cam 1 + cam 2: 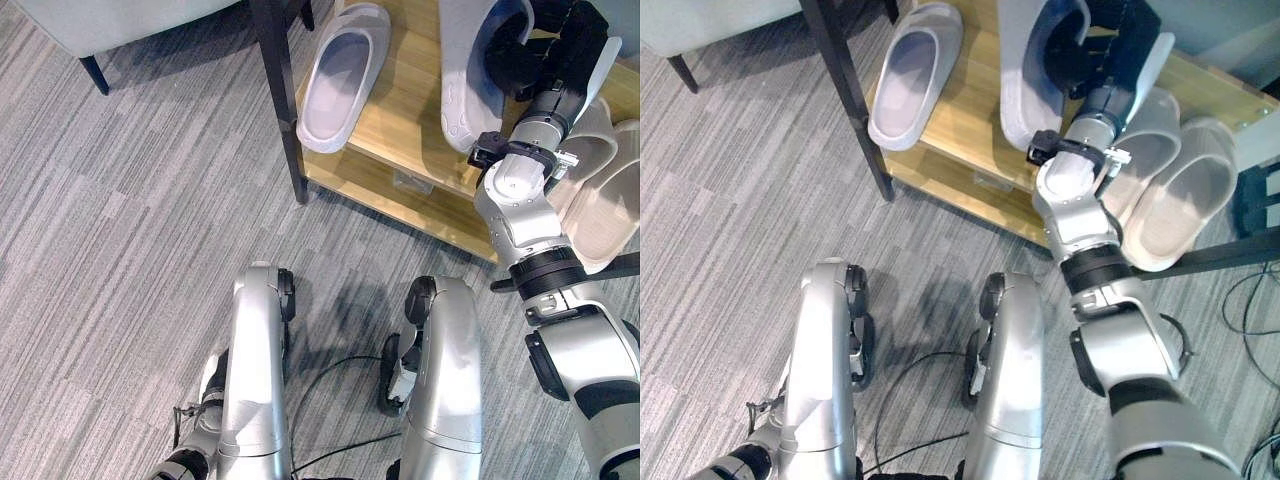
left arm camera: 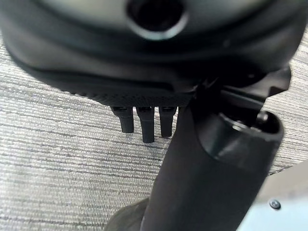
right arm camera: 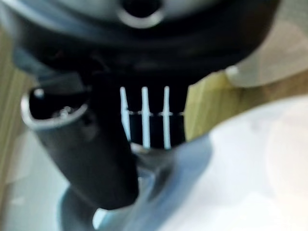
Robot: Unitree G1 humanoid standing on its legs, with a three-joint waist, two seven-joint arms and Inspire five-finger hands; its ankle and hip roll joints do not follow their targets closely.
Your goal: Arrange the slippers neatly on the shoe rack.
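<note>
Your right hand [image 1: 1110, 55] is clamped on a grey slipper [image 1: 1025, 85], fingers tucked inside its opening, holding it tilted over the wooden shoe rack [image 1: 960, 130]. 1 more grey slipper [image 1: 915, 72] lies at the rack's left end, 2 beige slippers [image 1: 1170, 190] at its right. Left hand [image 2: 144, 122] hangs over carpet [image 1: 120, 250], fingers straight.

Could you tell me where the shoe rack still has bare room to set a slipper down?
The widest bare wood on the shoe rack lies between the left grey slipper and the grey slipper gripped by the right hand. A narrow strip runs along the back edge. The right end is crowded with two beige slippers side by side.
</note>
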